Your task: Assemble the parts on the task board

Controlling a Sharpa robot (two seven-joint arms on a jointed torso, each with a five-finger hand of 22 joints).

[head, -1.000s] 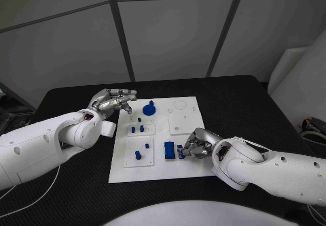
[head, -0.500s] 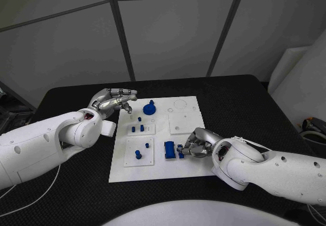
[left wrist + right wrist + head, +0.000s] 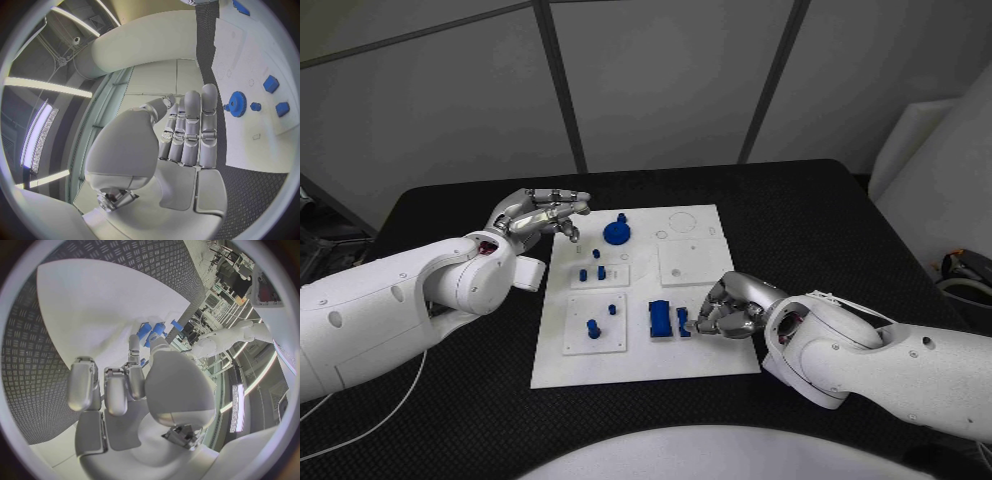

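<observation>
The white task board (image 3: 646, 365) lies mid-table. On it stand a blue gear (image 3: 616, 233), small blue pegs (image 3: 591, 272) in two raised white plates, a tall blue block (image 3: 659, 318) and, beside it, a small blue piece (image 3: 684, 320). My right hand (image 3: 727, 305) hovers over the board's right side with fingers curled, its tips just right of the small piece, nothing seen in its grip. In the right wrist view that hand (image 3: 125, 385) points toward blue parts (image 3: 145, 330). My left hand (image 3: 545, 213) hovers over the board's far-left corner, holding nothing; its fingers (image 3: 190, 125) lie straight near the gear (image 3: 237, 104).
The black table (image 3: 848, 220) runs round the board on all sides. A white panel (image 3: 927, 150) leans at the back right, and a dark bin (image 3: 966, 272) sits past the right edge. A thin cable (image 3: 358, 420) crosses the front left.
My right hand has drawn slightly to the right, away from the small blue piece, which stays beside the block. The left hand has not moved.
</observation>
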